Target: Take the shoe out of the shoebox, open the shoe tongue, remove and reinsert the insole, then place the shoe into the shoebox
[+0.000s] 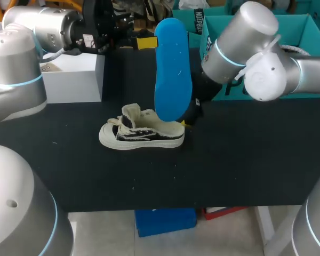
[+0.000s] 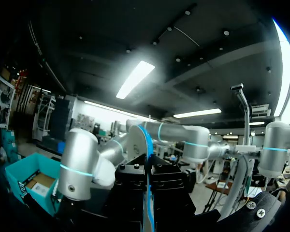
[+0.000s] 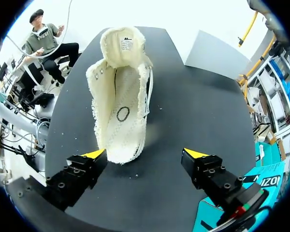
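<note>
Hanging upright over the black surface (image 1: 245,160), the blue insole (image 1: 173,69) is clamped near its upper end by the left pincer (image 1: 151,41). In the left wrist view the insole shows edge-on, running straight out between that pincer's dark fingers. Its lower end sits in front of the heel of the shoe (image 1: 141,133); whether the two touch I cannot tell. The shoe stands on its sole mid-surface, tongue folded up. The right pincer (image 3: 145,153) is spread wide and holds nothing. The shoe's heel lies just ahead of it, close beside one yellow fingertip (image 3: 94,153) and well apart from the other, with the toe pointing away. The teal shoebox (image 1: 309,32) sits behind the right arm.
</note>
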Robot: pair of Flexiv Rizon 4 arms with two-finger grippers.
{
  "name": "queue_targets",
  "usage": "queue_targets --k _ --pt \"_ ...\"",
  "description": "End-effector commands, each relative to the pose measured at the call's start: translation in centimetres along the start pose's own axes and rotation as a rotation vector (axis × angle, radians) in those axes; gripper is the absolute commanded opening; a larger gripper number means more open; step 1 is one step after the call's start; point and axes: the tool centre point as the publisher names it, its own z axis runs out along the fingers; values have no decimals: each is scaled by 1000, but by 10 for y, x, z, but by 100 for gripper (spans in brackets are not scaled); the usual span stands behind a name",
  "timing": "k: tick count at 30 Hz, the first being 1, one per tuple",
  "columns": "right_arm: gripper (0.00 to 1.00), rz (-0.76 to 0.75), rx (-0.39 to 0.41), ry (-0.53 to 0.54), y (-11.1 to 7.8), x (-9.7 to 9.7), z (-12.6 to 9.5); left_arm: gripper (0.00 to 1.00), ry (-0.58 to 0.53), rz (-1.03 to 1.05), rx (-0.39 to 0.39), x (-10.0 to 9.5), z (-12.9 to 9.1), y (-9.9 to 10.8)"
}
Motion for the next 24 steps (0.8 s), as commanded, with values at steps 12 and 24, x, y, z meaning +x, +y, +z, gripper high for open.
queue_targets --k 12,24 --pt "100 -26 274 63 48 -8 30 0 0 2 0 0 0 1" --pt "100 -41 305 111 72 -6 53 0 0 2 0 0 0 1"
